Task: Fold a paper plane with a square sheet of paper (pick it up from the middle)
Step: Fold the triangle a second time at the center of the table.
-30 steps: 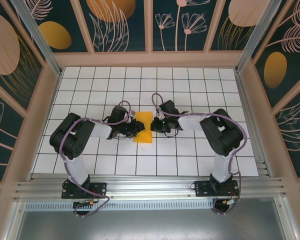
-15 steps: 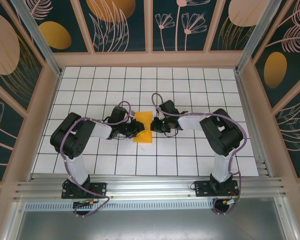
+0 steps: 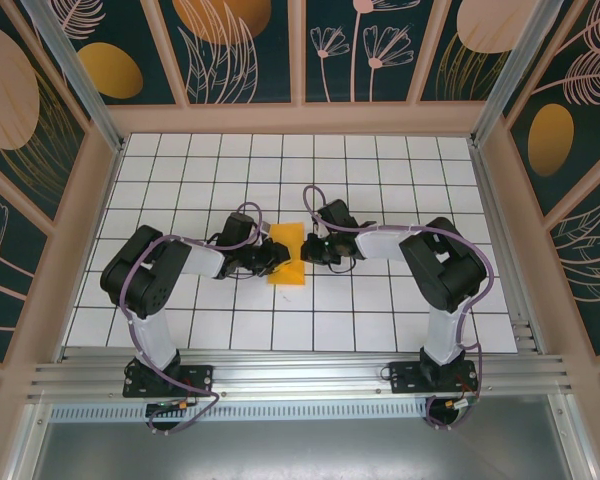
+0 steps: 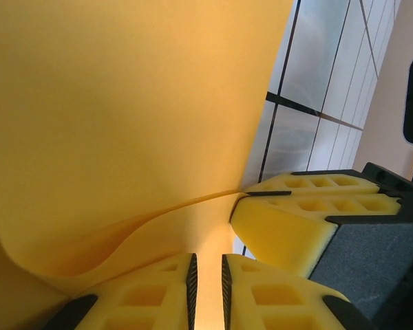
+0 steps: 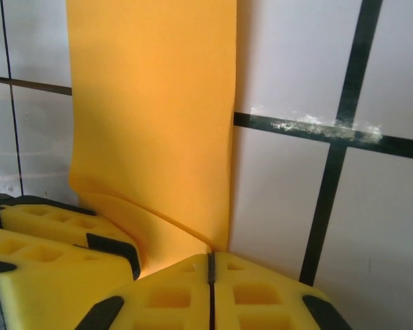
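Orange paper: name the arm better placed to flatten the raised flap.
Right, probably. The right gripper is closed, tips at the edge of the paper on the table; the left gripper sits at the curled flap, pads narrowly apart.

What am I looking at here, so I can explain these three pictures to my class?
Two robot arms are bolted to a white tiled table. One picture looks down from above; the other two come from wrist cameras, showing yellow foam fingers. Between the arms lies the square sheet of paper, orange-yellow and partly folded. The right hand is shut, pinching its edge. The left hand is nearly closed, orange showing in the slit, so it isn't pinching the paper.
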